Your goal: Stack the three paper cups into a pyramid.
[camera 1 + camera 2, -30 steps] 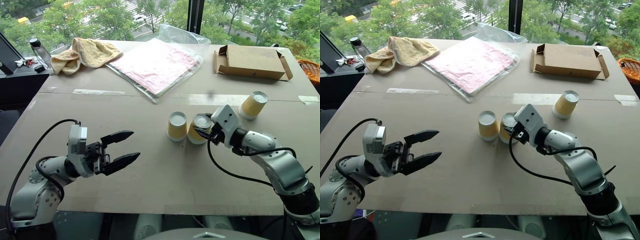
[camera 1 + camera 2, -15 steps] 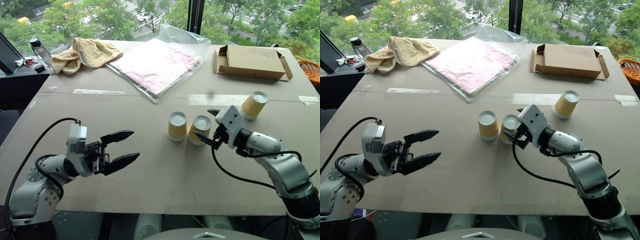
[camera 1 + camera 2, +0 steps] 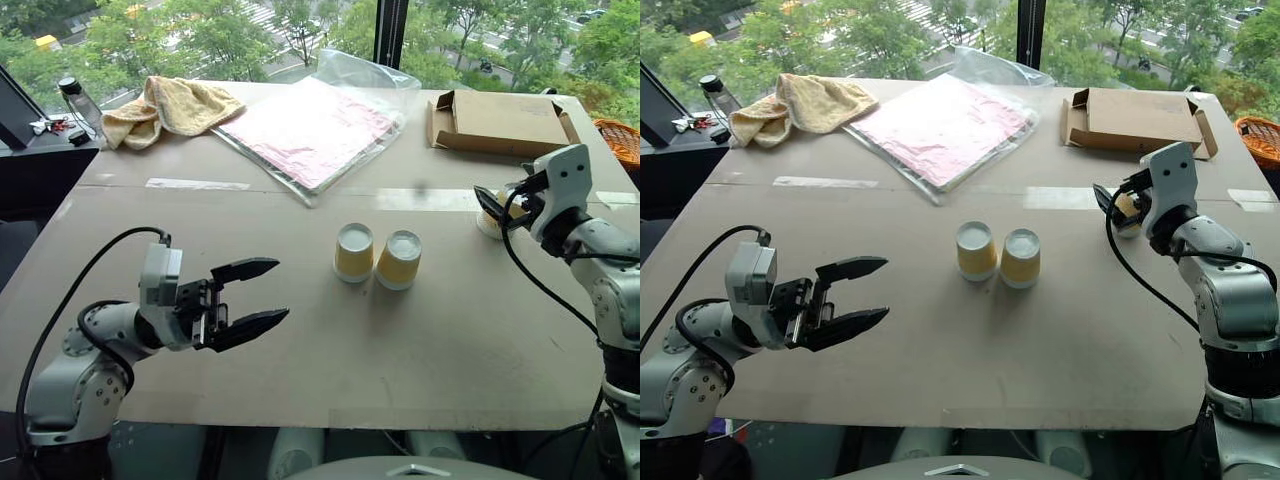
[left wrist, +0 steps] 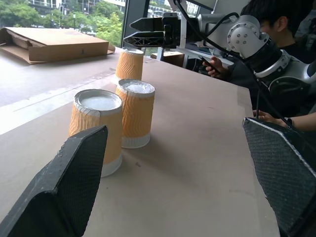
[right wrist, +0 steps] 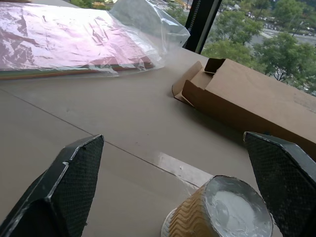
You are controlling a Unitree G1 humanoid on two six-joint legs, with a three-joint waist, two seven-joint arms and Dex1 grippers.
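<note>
Brown tabletop (image 3: 300,330) by treetop windows (2 upturned cups (image 3: 377,256) mid-table), both hands' fingers apart, empty.

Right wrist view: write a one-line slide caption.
Open right gripper poised over the third paper cup, cardboard box and bagged pink sheets beyond.
</note>
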